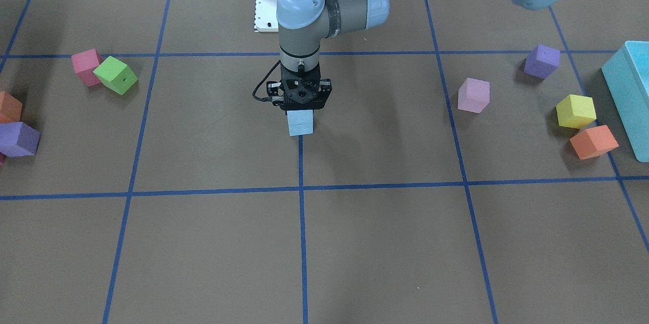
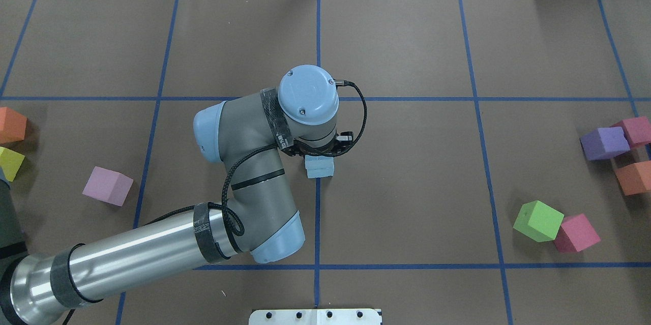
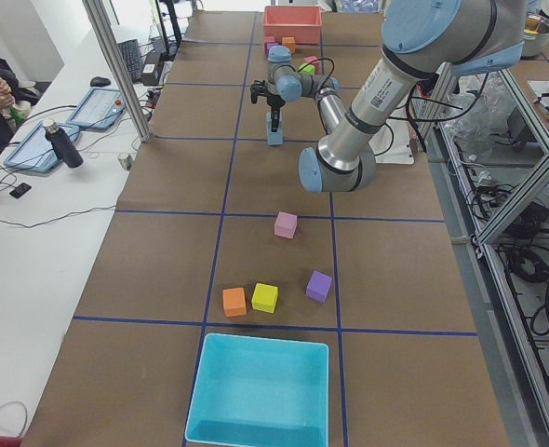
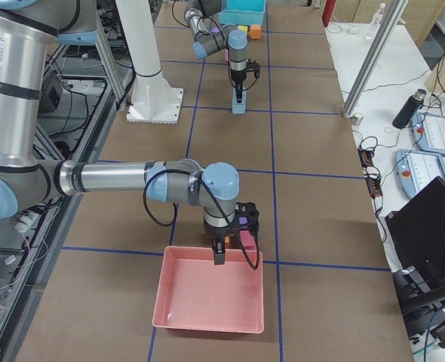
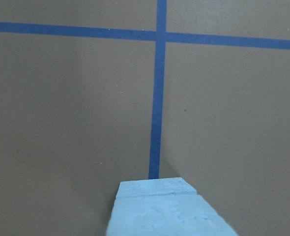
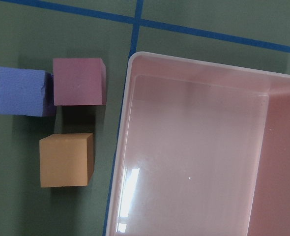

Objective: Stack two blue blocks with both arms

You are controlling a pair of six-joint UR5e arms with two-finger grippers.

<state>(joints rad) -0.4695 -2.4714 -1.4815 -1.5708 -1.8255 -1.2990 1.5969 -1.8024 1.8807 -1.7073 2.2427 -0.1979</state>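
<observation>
Two pale blue blocks stand stacked at the table's centre on a blue tape line; the stack shows in the front view [image 1: 300, 125], the overhead view [image 2: 320, 168] and the right side view [image 4: 239, 104]. My left gripper [image 1: 301, 106] points straight down and is shut on the upper block [image 5: 169, 216]. The lower block's edge [image 5: 152, 187] peeks out just beyond it. The fingers are hidden under the wrist. My right gripper [image 4: 218, 258] hangs over the near rim of a pink tray [image 4: 207, 294]; I cannot tell whether it is open or shut.
Loose cubes lie at both table ends: pink [image 1: 86, 66], green [image 1: 115, 75], lilac [image 1: 474, 95], purple [image 1: 541, 60], yellow [image 1: 575, 111], orange [image 1: 593, 141]. A turquoise box [image 1: 631, 91] stands at the edge. Purple [image 6: 22, 91], maroon [image 6: 78, 81] and orange [image 6: 66, 160] cubes sit beside the tray.
</observation>
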